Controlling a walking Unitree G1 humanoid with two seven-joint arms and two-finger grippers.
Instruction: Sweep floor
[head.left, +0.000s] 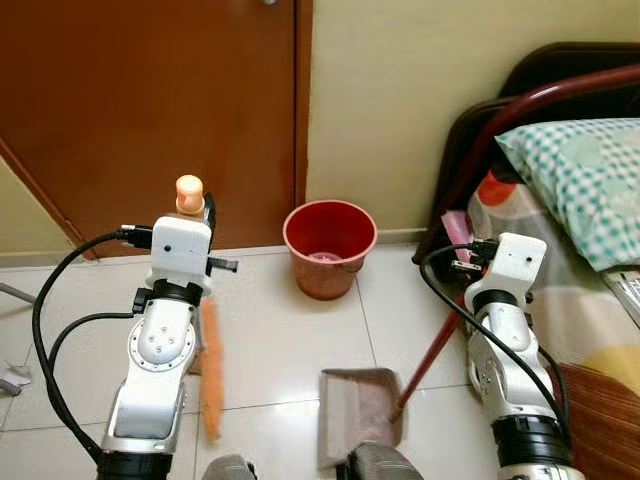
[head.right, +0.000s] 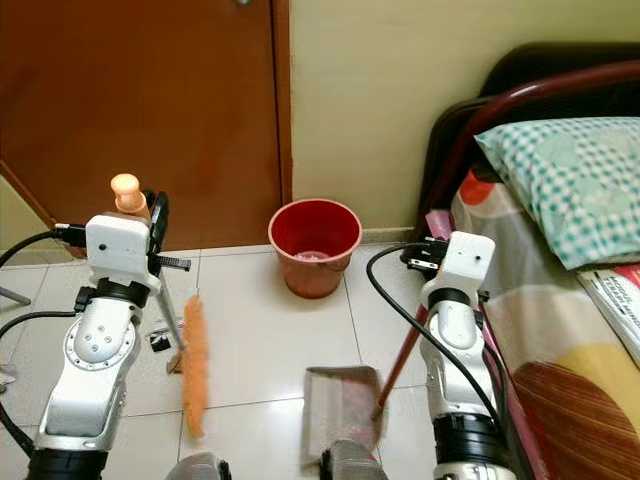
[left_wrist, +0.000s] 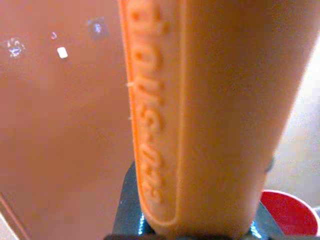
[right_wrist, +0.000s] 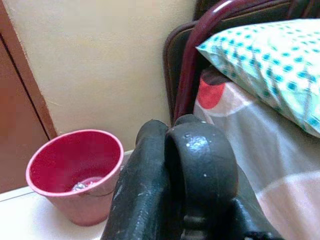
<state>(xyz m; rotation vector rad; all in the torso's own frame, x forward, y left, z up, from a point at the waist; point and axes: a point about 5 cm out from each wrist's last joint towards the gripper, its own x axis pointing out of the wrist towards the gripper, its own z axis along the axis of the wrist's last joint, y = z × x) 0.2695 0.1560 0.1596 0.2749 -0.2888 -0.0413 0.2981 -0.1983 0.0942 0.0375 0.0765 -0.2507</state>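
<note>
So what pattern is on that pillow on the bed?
White with small teal checks on the soft rectangular pillow, clearest in the right wrist view.

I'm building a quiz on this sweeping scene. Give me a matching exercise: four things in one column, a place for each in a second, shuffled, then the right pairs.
Things:
1. bucket
2. dustpan
3. broom
4. pillow

Places:
A. on the bed at the right
B. on the floor tiles in front of the bucket
C. by the wall, beside the door
D. held up by the left arm, head near the floor

Pairs: 1-C, 2-B, 3-D, 4-A
</note>
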